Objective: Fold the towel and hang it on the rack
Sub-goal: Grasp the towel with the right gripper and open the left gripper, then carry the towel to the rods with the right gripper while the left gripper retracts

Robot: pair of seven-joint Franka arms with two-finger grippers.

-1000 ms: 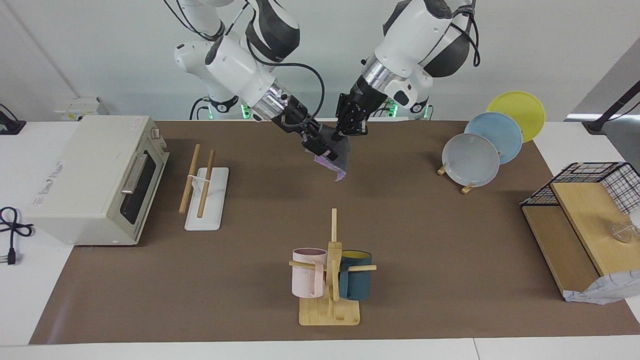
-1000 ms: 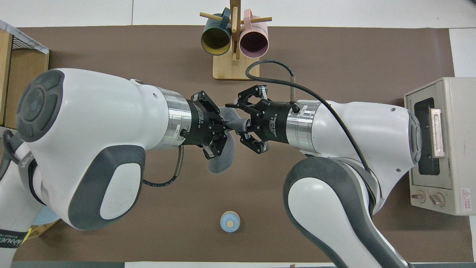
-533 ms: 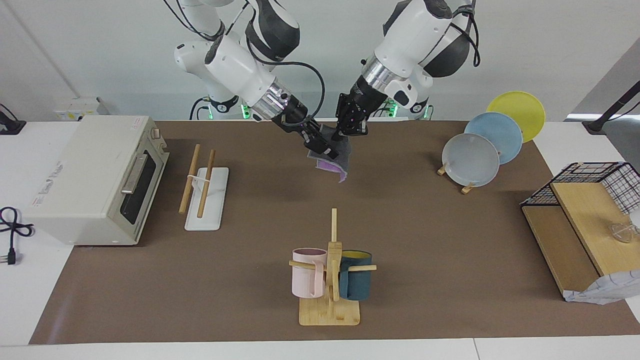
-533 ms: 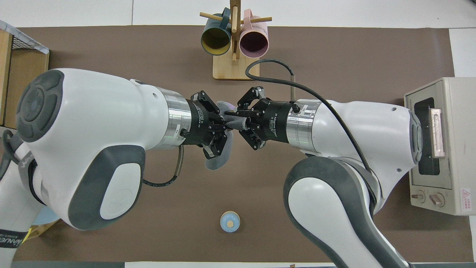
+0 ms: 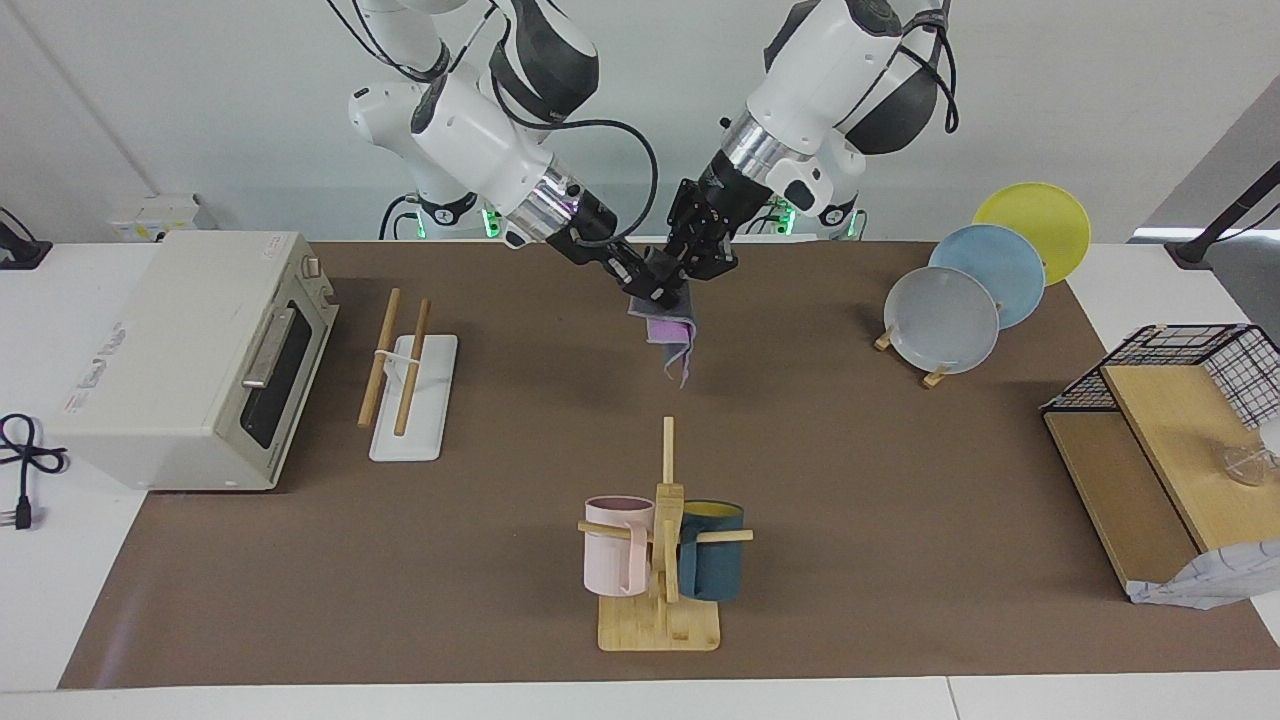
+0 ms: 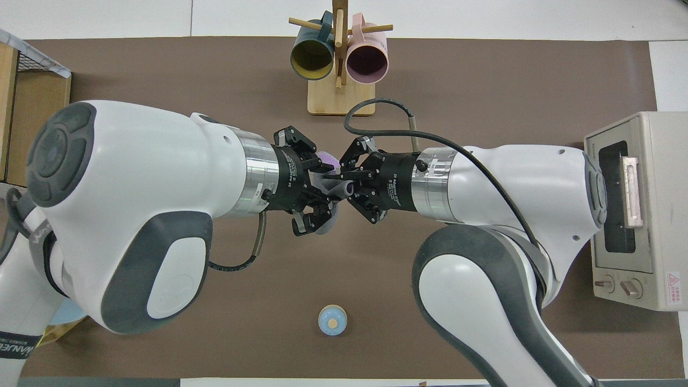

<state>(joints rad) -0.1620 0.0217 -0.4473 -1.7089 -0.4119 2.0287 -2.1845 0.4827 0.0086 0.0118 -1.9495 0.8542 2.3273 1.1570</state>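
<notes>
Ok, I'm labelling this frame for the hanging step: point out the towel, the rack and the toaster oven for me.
towel (image 5: pixel 671 333): facing view, on the purple cloth hanging below the two claws.
rack (image 5: pixel 379 357): facing view, on one wooden rod.
toaster oven (image 5: pixel 170 330): facing view, on its top panel.

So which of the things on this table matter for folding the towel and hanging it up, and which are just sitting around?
Part of the job:
- towel, held up over the table by both hands, left hand, right hand
- rack, beside the toaster oven, nothing on it

Just lying about:
- toaster oven
- mug tree with two mugs
- plate stand
- wire basket
</notes>
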